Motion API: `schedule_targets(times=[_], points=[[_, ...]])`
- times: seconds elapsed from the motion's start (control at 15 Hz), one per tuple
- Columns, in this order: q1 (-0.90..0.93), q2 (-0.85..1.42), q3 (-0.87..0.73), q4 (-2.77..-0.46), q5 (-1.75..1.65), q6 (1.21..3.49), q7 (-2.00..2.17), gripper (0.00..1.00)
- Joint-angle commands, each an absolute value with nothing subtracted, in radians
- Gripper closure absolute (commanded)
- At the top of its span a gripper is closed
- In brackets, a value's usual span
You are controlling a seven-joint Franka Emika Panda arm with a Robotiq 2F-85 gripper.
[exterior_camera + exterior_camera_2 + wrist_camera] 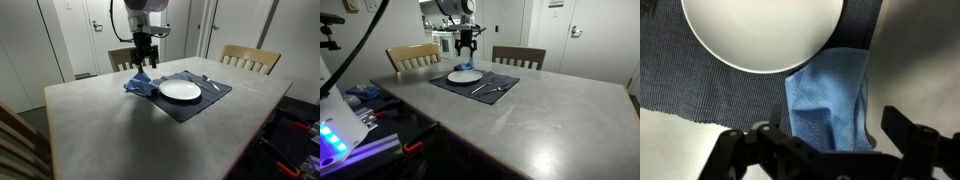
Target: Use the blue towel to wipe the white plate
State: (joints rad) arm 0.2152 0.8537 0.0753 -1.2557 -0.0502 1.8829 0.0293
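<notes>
Blue towel (830, 100) lies bunched just beside the white plate (760, 30), handy for wiping. The gripper (146, 62) hangs beside the plate too, fingers wide and empty, ready to grab.

The small blue towel (830, 105) is soft, finely woven cloth with creases, the round white plate (760, 30) looks smooth and faintly glossy, the dark navy rectangular placemat (680, 75) is a coarse ribbed weave, the grey tabletop (130, 130) is matt and mottled, and the pale slatted chair (250, 58) is wood.
</notes>
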Motion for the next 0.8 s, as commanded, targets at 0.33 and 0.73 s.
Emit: schedule_targets(times=[0.33,0.73], points=[[0.279,0.952,0.057,-1.195,-0.13,1.874,0.078,0.0],[0.282,1.015,0.056,-1.123,-0.115,1.878,0.14,0.0]])
